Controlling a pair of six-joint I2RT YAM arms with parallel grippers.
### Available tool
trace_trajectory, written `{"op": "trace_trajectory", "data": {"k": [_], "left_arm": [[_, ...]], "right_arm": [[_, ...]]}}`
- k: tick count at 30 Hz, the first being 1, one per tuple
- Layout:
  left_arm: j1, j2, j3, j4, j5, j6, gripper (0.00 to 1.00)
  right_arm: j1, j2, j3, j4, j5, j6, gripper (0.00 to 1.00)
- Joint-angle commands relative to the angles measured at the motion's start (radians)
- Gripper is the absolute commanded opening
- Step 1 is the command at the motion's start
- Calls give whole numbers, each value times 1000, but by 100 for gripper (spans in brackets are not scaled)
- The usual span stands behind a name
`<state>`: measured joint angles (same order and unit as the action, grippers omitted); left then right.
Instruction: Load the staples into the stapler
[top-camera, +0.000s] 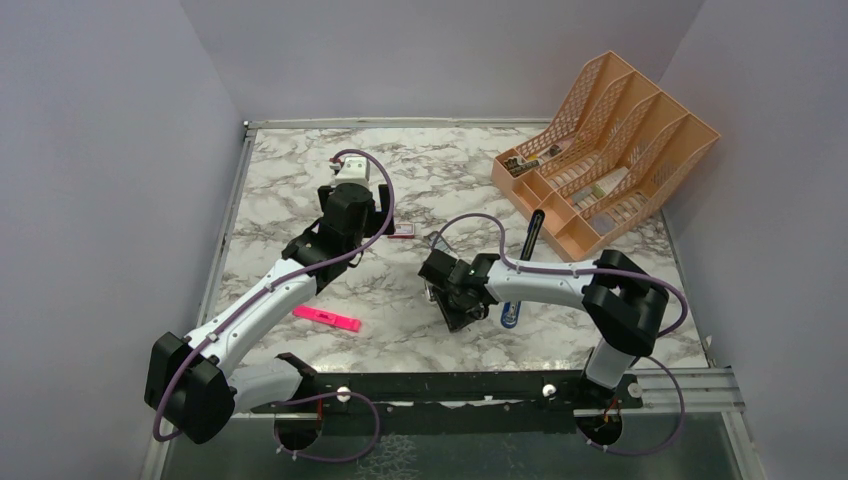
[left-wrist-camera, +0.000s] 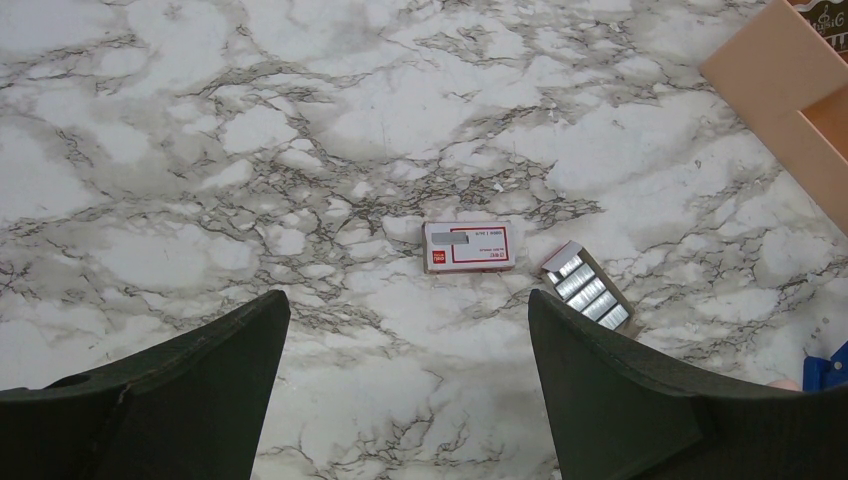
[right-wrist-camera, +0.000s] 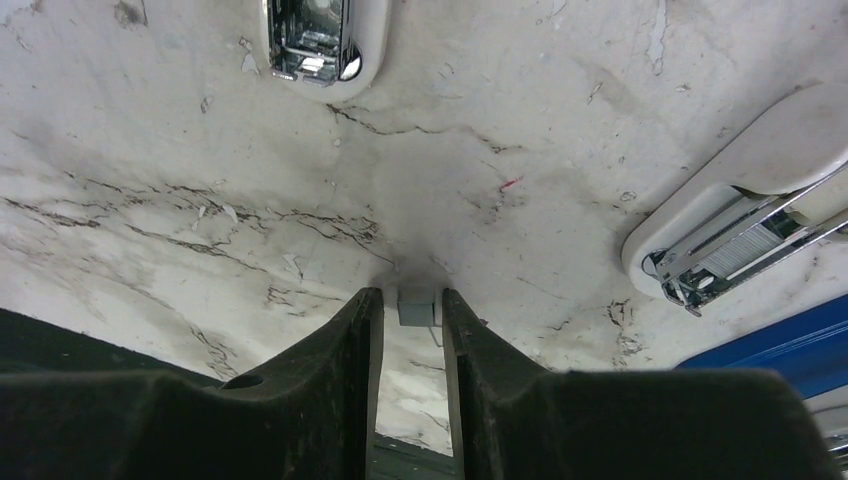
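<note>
As the right gripper (right-wrist-camera: 413, 296) sits low over the marble table (right-wrist-camera: 150, 200), its jaws are drawn in to a narrow gap. The staples (right-wrist-camera: 417, 306), a small grey block, lie in that gap right at the fingertips. A sliver of space shows beside the block on one side, so these views do not show whether it is pinched or merely bracketed. The stapler (right-wrist-camera: 735, 228) lies near, off to the right in that wrist view, opened with its metal channel exposed. A second white-and-chrome piece (right-wrist-camera: 310, 38) lies ahead at the top edge. Whether it belongs to the same stapler cannot be determined.

The left gripper (left-wrist-camera: 410, 300) hovers well apart from this work, jaws spread wide and holding nothing. Ahead of it lie the red-and-white box (left-wrist-camera: 468, 246) and, just beside that, an open tray (left-wrist-camera: 588, 287) of further strips.

Assessment: the step in hand is securing one strip for loading, and the block is not yet in the channel. The next move calls for a confirmed firm pinch and a lift clear of the table. The strip's long axis must then be lined up with the channel before it is lowered in. A skewed or loose hold would likely jam or drop it.
</note>
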<state>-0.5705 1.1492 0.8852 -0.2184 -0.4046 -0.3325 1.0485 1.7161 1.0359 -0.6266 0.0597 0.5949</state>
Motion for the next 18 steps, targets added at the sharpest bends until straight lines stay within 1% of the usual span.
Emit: {"op": "trace_trajectory", "data": {"k": [1, 6, 9, 13, 18], "left_arm": [[4, -8, -6, 30, 1, -2, 90], [4, -5, -6, 28, 1, -1, 90], [4, -5, -6, 28, 3, -1, 90], [3, -5, -6, 28, 3, -1, 90], [3, -4, -6, 28, 3, 0, 90]], "right_arm": [[9, 29, 31, -24, 61, 36, 32], [10, 33, 32, -25, 77, 43, 29], [10, 34, 33, -26, 74, 43, 22], [10, 30, 27, -25, 71, 45, 19], [10, 13, 29, -25, 88, 59, 17]]}}
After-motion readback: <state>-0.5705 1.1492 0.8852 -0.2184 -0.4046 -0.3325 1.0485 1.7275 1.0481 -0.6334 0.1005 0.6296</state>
